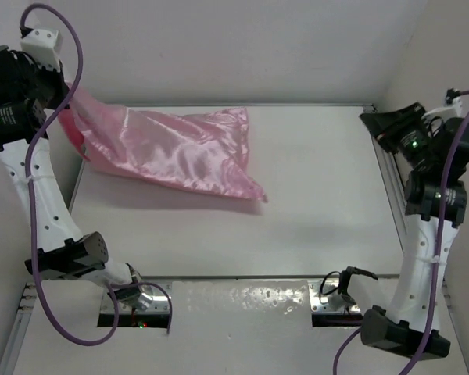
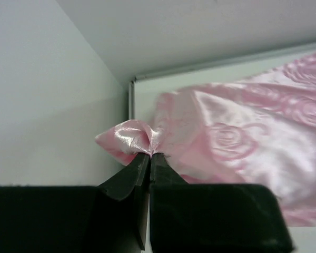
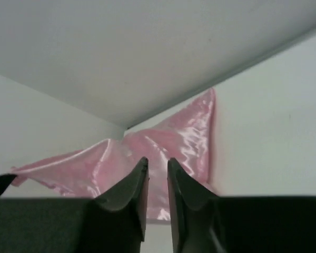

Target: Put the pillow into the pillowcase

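Observation:
The pillowcase (image 1: 172, 148) is a shiny pink satin cloth with a rose pattern, lying spread and crumpled on the far left of the white table (image 1: 320, 203). My left gripper (image 1: 69, 105) is raised at the far-left corner and shut on a bunched corner of it, seen close in the left wrist view (image 2: 150, 154), where the cloth (image 2: 242, 142) stretches away to the right. My right gripper (image 1: 373, 123) hovers over the table's right edge, empty, its jaws a narrow gap apart (image 3: 157, 161); it faces the pillowcase (image 3: 174, 137) from afar. The pillow is out of view.
White walls close in the table at the back and both sides. A metal rail (image 1: 392, 187) runs along the right edge. The arm bases and their mounting plates (image 1: 141, 301) sit at the near edge.

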You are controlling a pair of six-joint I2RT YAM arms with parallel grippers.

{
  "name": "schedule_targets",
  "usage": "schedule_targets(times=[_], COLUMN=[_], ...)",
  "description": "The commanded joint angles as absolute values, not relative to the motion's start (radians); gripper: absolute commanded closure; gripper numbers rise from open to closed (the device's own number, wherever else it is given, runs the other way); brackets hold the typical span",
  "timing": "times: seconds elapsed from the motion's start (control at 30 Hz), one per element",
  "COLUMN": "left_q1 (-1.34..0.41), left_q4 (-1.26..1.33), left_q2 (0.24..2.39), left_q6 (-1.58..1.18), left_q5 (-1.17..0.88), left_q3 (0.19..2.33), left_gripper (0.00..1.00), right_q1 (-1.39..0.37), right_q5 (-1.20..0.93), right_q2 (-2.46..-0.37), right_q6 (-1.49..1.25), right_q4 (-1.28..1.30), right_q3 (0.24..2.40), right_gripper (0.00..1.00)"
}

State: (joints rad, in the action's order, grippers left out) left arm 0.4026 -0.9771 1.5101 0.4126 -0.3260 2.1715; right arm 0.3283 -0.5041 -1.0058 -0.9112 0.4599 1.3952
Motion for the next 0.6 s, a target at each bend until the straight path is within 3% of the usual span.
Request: schedule_targets(times=[0.0, 0.13, 0.27, 0.33, 0.53, 0.57], left_q1=[0.410, 0.455, 0.540, 0.567, 0.623, 0.626], left_q4=[-0.952, -1.057, -1.075, -1.103, -1.118, -1.118], left_q2=[1.467, 1.448, 1.396, 1.382, 1.350, 1.348], left_q6=[0.483, 0.522, 0.522, 0.529, 0.549, 0.549], left_q5=[-0.350, -0.316, -0.268, -0.271, -0.275, -0.275], left_q3=[2.033, 1.883, 1.752, 1.744, 1.744, 1.746], left_gripper=[1.00, 1.00, 1.00, 1.00, 1.00, 1.00], right_q1=[0.281, 0.018, -0.265, -0.317, -0.535, -0.549], right_q5=[-0.511, -0.378, -0.296, -0.345, -0.335, -0.325], right_q2=[-0.987, -0.963, -1.222, -1.313, -1.491, -1.511], right_q6=[-0.887, -0.928, -0.923, -0.931, -0.864, -0.861], right_q4=[0.559, 0.369, 0.151, 0.079, -0.024, -0.059], right_q3=[1.120, 0.714, 0.650, 0.692, 0.749, 0.736], right_gripper=[0.76, 0.38, 0.26, 0.24, 0.01, 0.01])
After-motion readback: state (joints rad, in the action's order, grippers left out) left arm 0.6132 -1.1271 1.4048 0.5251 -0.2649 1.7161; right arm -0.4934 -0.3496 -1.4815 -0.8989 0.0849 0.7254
